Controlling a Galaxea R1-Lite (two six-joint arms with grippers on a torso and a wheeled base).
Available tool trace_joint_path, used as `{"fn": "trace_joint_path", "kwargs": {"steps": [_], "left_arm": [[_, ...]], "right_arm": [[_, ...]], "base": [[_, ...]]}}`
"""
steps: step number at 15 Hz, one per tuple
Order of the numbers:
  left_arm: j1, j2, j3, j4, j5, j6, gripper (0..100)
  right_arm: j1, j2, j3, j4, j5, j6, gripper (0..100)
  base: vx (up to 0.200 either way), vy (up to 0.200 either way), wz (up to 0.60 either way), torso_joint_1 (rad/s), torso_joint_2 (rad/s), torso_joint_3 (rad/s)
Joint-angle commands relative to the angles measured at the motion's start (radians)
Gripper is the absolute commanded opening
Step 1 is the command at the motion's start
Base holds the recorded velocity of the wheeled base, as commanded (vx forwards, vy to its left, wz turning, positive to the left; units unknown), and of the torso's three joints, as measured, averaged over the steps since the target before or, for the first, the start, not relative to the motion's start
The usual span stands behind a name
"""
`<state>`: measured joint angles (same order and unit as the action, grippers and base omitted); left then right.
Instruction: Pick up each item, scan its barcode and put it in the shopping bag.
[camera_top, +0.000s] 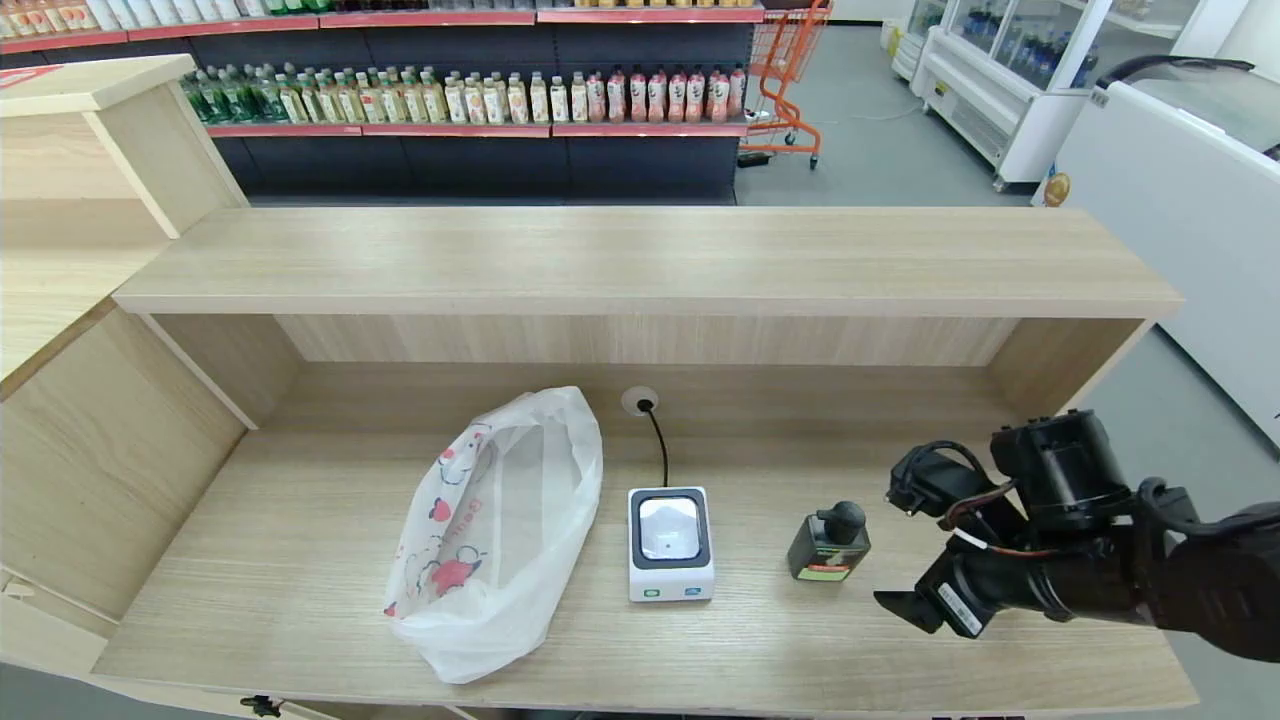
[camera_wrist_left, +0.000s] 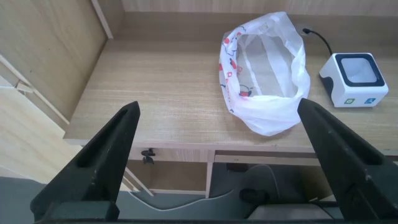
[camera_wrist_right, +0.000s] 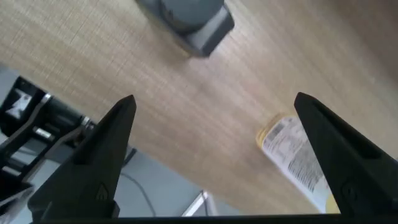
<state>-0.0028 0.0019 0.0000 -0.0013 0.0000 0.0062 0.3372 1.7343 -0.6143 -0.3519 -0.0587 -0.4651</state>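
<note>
My right pincer (camera_wrist_right: 214, 98) has its two fingers spread wide apart, and nothing is held or touched between them. In the head view it hangs low over the right near part of the bench (camera_top: 300, 560), just to the right of a small dark bottle (camera_top: 828, 548). As far as I can tell it is near the bottle but clear of it. The bottle stands upright with a black pump cap and a coloured strip along its foot.

Through the right wrist camera I see bare bench wood between the fingers. A blurred grey blocky shape (camera_wrist_right: 186, 18) sits beyond the tips, and I cannot say for certain what it is. A small labelled item (camera_wrist_right: 292, 158) with pale print and yellow edges lies on the wood, partly hidden behind one finger. I cannot identify it either.

My left pincer (camera_wrist_left: 217, 106) is also wide open and empty. It hangs off the near left edge of the bench, well apart from everything.

The shopping bag (camera_top: 495, 530), white and translucent with red printed figures, lies slumped left of centre with its mouth open upward. The scanner (camera_top: 670, 543), a white box with a dark glass top, sits just beside the bag on its right, between bag and bottle. Its black cable (camera_top: 660, 445) runs to a hole at the back of the bench.
</note>
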Motion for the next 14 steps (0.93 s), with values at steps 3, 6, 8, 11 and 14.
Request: {"fn": "trace_joint_path", "kwargs": {"steps": [3, 6, 8, 11, 14], "left_arm": [[0.000, 0.000, 0.000, 0.000, 0.000, 0.000, 100], [0.001, 0.000, 0.000, 0.000, 0.000, 0.000, 100], [0.001, 0.000, 0.000, 0.000, 0.000, 0.000, 100], [0.000, 0.000, 0.000, 0.000, 0.000, 0.000, 100], [0.000, 0.000, 0.000, 0.000, 0.000, 0.000, 100]], "right_arm": [[0.029, 0.199, 0.004, -0.210, 0.004, -0.058, 100], [0.034, 0.277, -0.024, -0.274, 0.065, -0.060, 100], [0.054, 0.330, -0.068, -0.320, 0.097, -0.061, 100], [0.078, 0.387, -0.113, -0.371, 0.137, -0.063, 100], [0.077, 0.392, -0.121, -0.371, 0.165, -0.061, 0]], "base": [[0.000, 0.000, 0.00, 0.000, 0.00, 0.000], [0.000, 0.000, 0.00, 0.000, 0.00, 0.000], [0.000, 0.000, 0.00, 0.000, 0.00, 0.000], [0.000, 0.000, 0.00, 0.000, 0.00, 0.000], [0.000, 0.000, 0.00, 0.000, 0.00, 0.000]]}}
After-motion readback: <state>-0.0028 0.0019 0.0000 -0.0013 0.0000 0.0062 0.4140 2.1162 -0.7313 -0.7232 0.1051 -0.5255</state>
